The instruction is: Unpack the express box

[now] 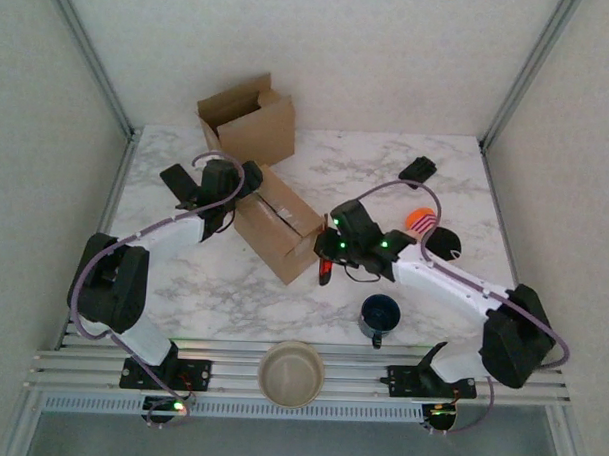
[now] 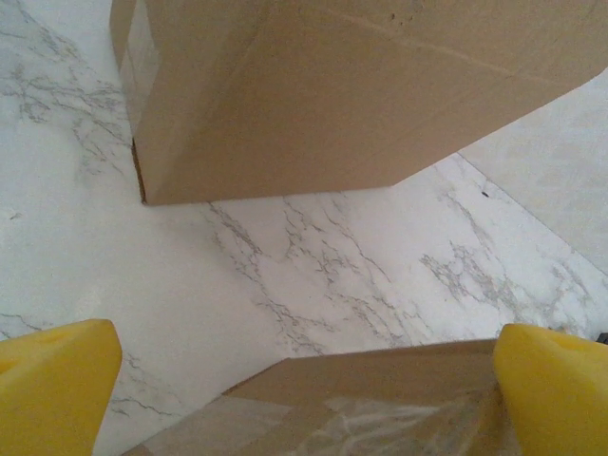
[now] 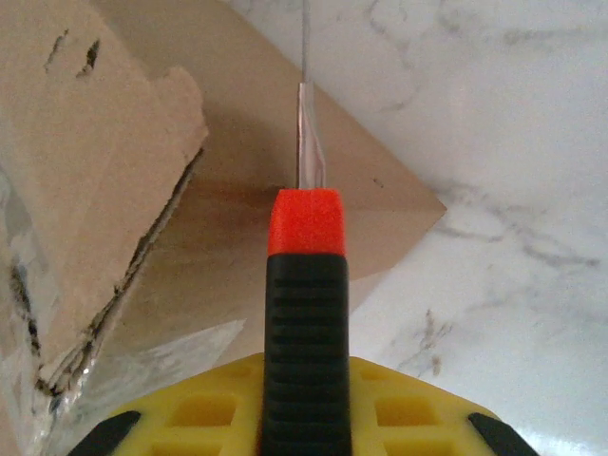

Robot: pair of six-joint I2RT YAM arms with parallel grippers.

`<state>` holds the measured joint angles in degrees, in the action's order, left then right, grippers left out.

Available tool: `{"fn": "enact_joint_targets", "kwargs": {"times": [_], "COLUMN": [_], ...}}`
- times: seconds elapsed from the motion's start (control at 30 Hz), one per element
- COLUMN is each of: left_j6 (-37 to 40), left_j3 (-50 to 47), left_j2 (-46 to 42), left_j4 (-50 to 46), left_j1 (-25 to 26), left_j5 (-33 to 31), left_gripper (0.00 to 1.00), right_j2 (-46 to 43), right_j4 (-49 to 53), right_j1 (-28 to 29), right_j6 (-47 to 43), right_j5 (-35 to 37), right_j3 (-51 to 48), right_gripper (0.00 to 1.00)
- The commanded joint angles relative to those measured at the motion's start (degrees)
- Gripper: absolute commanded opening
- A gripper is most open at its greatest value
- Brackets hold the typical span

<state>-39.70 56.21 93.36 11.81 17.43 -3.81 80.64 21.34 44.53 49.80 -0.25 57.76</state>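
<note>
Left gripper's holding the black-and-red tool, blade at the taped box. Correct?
No, wrong arm. The right gripper is holding the black-and-red tool, blade at the taped box. The right wrist view shows it. The left gripper is open, with nothing in it.

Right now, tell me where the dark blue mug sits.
In the top view, the dark blue mug stands on the white marble table, right of centre near the front edge, just right of and beyond the round beige bowl.
</note>
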Motion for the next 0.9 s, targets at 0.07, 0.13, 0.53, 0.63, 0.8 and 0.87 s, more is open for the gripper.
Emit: {"fn": "enact_joint_targets", "kwargs": {"times": [0.07,0.13,0.53,0.63,0.8,0.87], "left_j6": [-0.37,-0.46,-1.12,-1.14,-1.25,-1.34], "left_j3": [-3.98,-4.47,-4.44,-3.91,-3.14,-2.9], "left_j2": [0.74,0.46,3.01,3.56,4.02,4.03], "left_j4": [-9.29,-9.18,-9.08,-9.73,-10.82,-11.39], "left_j1": [0.93,1.03,1.29,1.29,1.21,1.21], "left_j5": [2.49,2.67,2.35,1.8,0.86,0.27], "left_gripper": [1.0,1.0,1.0,1.0,1.0,1.0], "right_j2": [5.86,7.97,8.89,2.83,-7.81,-11.02], "right_j4": [-0.51,-0.47,0.65,1.05,0.36,-2.22], "right_j1": [-1.47,-3.92,-7.71,-7.7,-7.7,-7.87], "right_j6": [-6.49,-7.48,-10.16,-10.65,-12.59,-12.35], "right_j5": [0.15,-0.71,-2.6,-3.76,-13.01,-18.18], "right_j3": [7.68,9.67,10.68,6.34,-0.54,-3.47], "right_gripper": [0.0,0.0,0.0,0.0,0.0,0.0]}}
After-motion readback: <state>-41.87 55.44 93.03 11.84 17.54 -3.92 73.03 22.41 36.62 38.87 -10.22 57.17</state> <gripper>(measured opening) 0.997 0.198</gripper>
